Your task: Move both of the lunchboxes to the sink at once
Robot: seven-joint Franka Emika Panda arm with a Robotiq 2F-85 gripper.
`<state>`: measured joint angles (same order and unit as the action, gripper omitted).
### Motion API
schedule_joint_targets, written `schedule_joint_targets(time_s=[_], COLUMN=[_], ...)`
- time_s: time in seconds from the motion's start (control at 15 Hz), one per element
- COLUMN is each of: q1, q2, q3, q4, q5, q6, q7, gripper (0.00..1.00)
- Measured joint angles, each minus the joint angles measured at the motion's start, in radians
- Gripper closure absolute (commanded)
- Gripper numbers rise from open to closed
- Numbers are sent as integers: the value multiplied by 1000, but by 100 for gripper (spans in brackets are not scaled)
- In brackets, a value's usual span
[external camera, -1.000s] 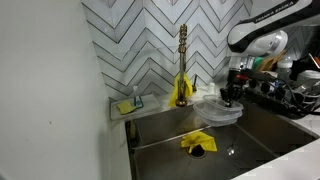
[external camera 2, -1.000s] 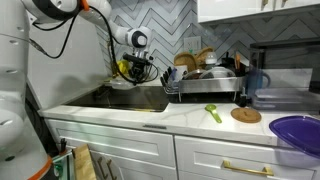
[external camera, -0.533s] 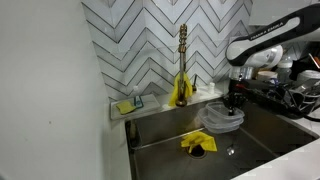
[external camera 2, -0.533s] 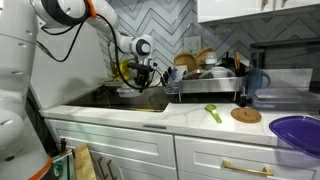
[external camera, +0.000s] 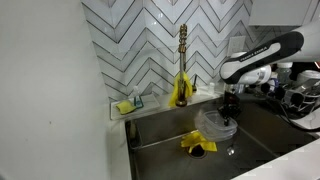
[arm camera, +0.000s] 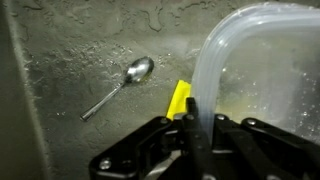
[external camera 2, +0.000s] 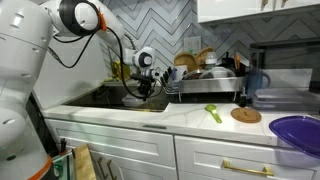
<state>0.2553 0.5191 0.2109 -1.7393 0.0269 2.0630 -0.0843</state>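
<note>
Wrist view: gripper (arm camera: 193, 108) tight on rim of lunchboxes (arm camera: 262, 62)

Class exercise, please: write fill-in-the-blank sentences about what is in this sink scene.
1. The gripper is shut on the rim of the clear ____.
2. A metal ____ lies on the sink floor.
3. The tall faucet is coloured ____.
Missing words: lunchboxes; spoon; gold.

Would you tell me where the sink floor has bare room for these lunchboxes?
The floor of the stainless-steel sink is bare between the yellow item and the wall under the small sponge tray. Mid-basin is crowded: that item, a metal spoon, and the clear plastic lunchboxes held by the gripper.
</note>
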Motion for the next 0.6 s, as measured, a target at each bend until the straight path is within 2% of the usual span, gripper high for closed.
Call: schedule_joint_targets(time_s=[0.07, 0.33, 0.4, 0.6], q1=[6, 7, 7, 7], q2=[11, 20, 20, 23], q3=[-5, -7, -7, -7], q4=[0, 7, 9, 12], q5=[-23, -26, -26, -27], q6=[19, 24, 24, 24], q7=[10, 12, 12, 12], gripper=[93, 93, 98, 98])
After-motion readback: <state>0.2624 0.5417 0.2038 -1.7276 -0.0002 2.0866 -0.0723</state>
